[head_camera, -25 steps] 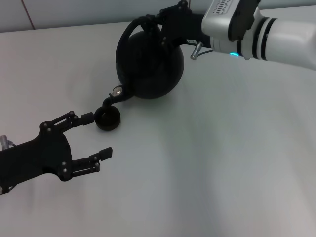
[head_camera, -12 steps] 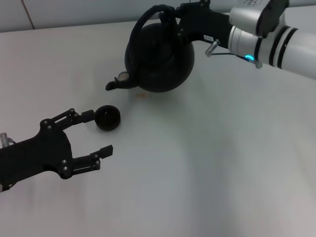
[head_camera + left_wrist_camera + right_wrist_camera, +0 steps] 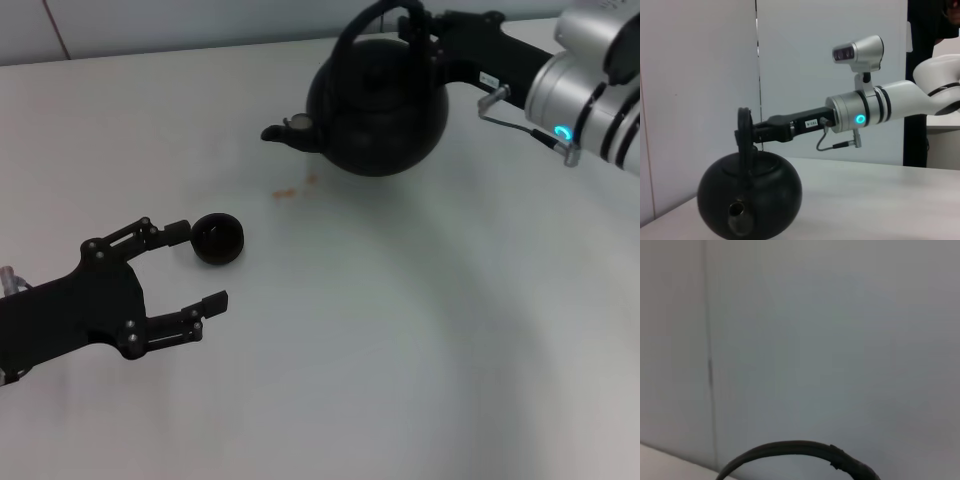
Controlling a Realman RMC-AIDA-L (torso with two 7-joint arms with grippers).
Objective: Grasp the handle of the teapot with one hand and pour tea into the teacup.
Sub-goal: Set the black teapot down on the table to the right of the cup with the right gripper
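Note:
The black teapot (image 3: 378, 105) is upright at the back right, its short spout (image 3: 285, 131) pointing left. My right gripper (image 3: 418, 28) is shut on its arched handle (image 3: 372, 16). In the left wrist view the teapot (image 3: 752, 197) hangs by the handle (image 3: 744, 142) from the right gripper (image 3: 760, 134); whether it touches the table is unclear. The right wrist view shows only the handle's arc (image 3: 795, 447). The small black teacup (image 3: 217, 238) stands on the table front left. My left gripper (image 3: 197, 267) is open, its far fingertip right beside the cup.
Small brown drops (image 3: 286, 193) lie on the white table (image 3: 420, 330) between the cup and the teapot. A wall runs behind the table's back edge.
The teapot has swung right and back, away from the cup, and tipped back to upright. Brown drops now show on the table where it was. The left arm has not moved.

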